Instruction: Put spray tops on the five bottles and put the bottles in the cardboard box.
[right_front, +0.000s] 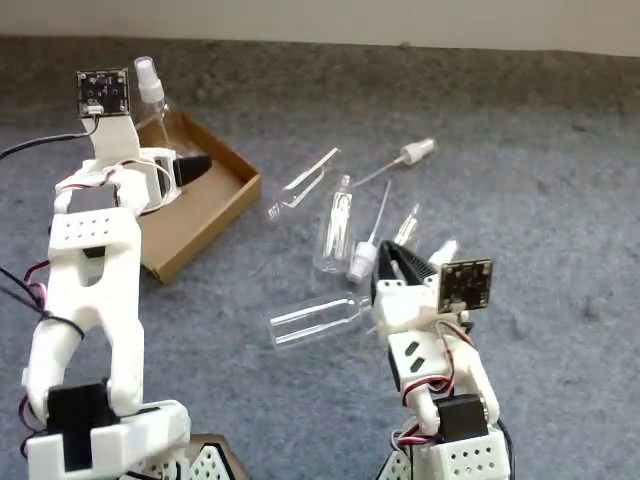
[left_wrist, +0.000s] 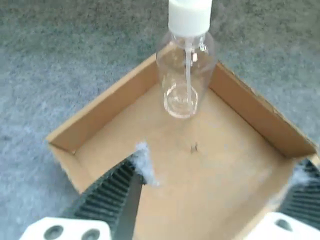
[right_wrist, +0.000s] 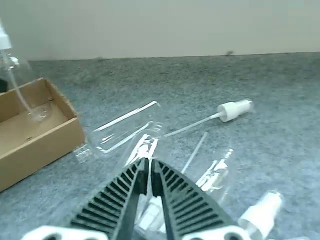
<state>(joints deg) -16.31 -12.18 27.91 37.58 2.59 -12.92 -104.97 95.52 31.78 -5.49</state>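
Left pincer: released, jaws wide, hovering over the cardboard box; capped bottle upright in the box's far corner, beyond the fingertips and apart from them; right pincer: clenched, jaws together, above loose bottles and spray tops lying on the grey counter; nearest spray top just beside it.

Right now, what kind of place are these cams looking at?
Probably a tabletop robot test bench, not a production line: a grey carpet-like table cover, a cardboard box, and loose clear bottles and spray tops scattered about.
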